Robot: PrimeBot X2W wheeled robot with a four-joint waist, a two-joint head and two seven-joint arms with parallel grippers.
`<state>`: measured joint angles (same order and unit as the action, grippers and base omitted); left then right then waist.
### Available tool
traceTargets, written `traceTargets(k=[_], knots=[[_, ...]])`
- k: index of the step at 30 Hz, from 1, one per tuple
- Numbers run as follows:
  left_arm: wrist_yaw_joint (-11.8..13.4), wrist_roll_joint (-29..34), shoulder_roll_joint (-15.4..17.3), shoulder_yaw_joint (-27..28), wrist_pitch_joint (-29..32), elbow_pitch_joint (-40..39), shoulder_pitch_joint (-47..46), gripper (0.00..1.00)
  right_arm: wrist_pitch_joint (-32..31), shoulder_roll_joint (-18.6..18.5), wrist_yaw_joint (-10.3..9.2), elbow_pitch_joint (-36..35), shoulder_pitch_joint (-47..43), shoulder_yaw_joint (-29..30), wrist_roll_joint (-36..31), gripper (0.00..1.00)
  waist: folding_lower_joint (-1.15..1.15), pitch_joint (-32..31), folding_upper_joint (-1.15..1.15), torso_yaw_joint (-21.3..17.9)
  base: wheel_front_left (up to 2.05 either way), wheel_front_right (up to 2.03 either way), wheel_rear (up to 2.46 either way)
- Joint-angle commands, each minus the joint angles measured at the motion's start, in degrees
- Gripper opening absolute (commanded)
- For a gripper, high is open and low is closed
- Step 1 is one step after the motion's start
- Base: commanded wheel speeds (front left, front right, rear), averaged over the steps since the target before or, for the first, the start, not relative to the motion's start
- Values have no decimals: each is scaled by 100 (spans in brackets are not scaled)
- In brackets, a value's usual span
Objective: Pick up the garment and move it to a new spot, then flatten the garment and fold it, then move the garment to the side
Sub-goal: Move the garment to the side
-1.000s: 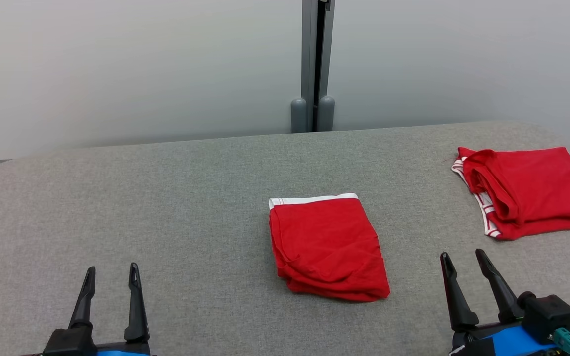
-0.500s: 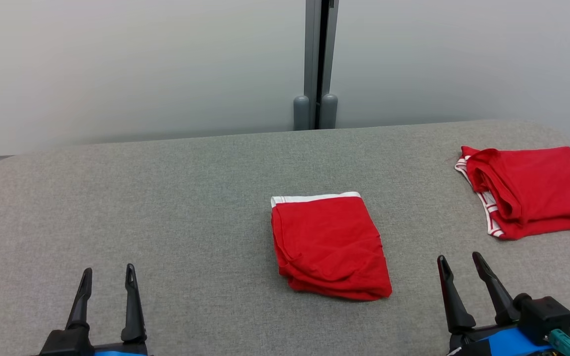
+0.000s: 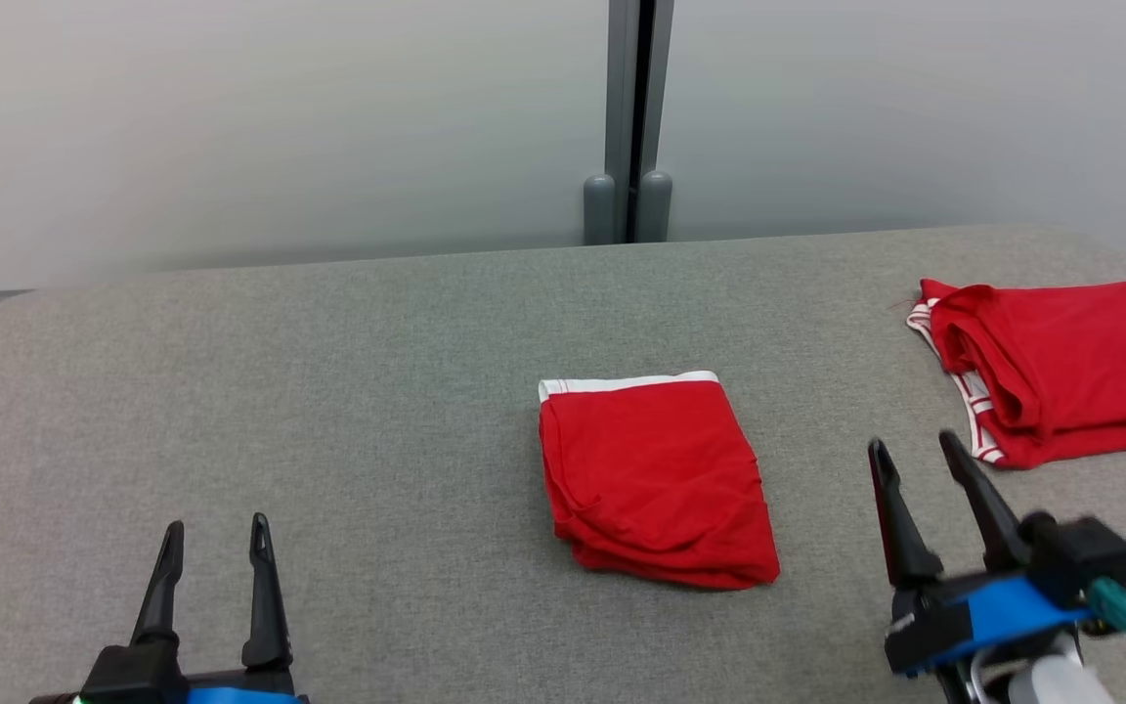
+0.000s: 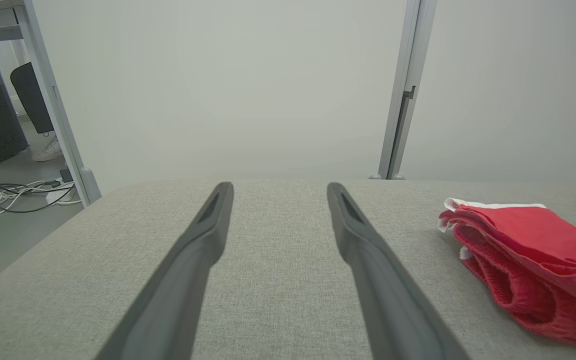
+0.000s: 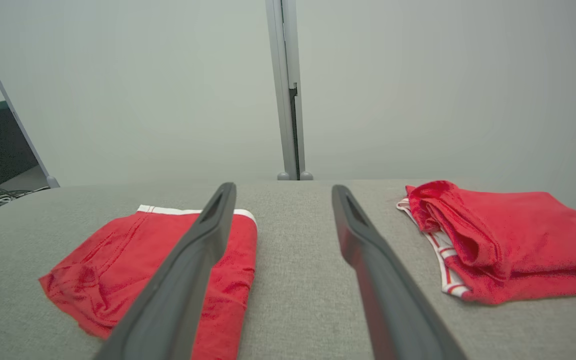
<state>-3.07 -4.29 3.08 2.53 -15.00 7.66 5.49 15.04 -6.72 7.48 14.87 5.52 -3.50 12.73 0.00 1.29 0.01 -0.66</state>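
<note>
A folded red garment (image 3: 656, 479) with a white waistband lies at the middle of the grey padded table (image 3: 328, 391); it also shows at the right of the left wrist view (image 4: 528, 265) and at the left of the right wrist view (image 5: 138, 265). My left gripper (image 3: 214, 536) stands open at the lower left, well left of the garment, with nothing between its fingers (image 4: 278, 187). My right gripper (image 3: 912, 447) is open and lifted at the lower right, between the middle garment and the stack on the right, its fingers empty (image 5: 280, 187).
A second red folded garment stack (image 3: 1052, 367) with striped trim lies at the table's far right edge, also in the right wrist view (image 5: 498, 240). A grey partition wall with a post (image 3: 627, 127) stands behind the table. Cables (image 4: 8, 192) lie on the floor to the left.
My right gripper has risen and moved forward, toward the right-hand stack. The head view has shifted slightly. The left gripper and both garments stay where they were.
</note>
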Motion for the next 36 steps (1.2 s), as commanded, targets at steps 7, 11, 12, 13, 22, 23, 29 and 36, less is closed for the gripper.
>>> traceTargets(k=[7,11,12,13,22,23,29,36], knots=[[-57,51,-4,-50,-23,48,-319,100,-143,-185,3,785,1149,-437,-48,100,0,214,-1,193,0,0,0],[-68,43,-7,-74,-23,53,-434,100,-356,-227,2,1415,1713,-635,15,100,0,362,-1,355,0,0,0],[-69,40,-8,-91,-23,62,-461,100,-405,-237,2,1581,1821,-663,25,100,0,405,-1,407,0,0,0],[-62,34,-9,-95,-23,68,-485,100,-438,-227,2,1751,1922,-695,54,100,0,438,-1,446,0,0,0],[-10,-23,-18,-177,-23,99,-629,100,-652,-290,2,3256,2445,-1014,362,100,0,722,-1,759,0,0,0],[-4,-27,-17,-185,-23,102,-636,100,-680,-283,2,3402,2461,-1062,407,100,0,748,-1,776,0,0,0],[22,-58,-19,-223,-23,121,-693,100,-716,-212,2,3982,2542,-1373,625,100,0,833,-1,813,0,0,0],[61,-104,-21,-284,-23,163,-739,100,-773,-35,4,4490,2451,-1736,911,100,0,844,-1,776,0,0,0]])
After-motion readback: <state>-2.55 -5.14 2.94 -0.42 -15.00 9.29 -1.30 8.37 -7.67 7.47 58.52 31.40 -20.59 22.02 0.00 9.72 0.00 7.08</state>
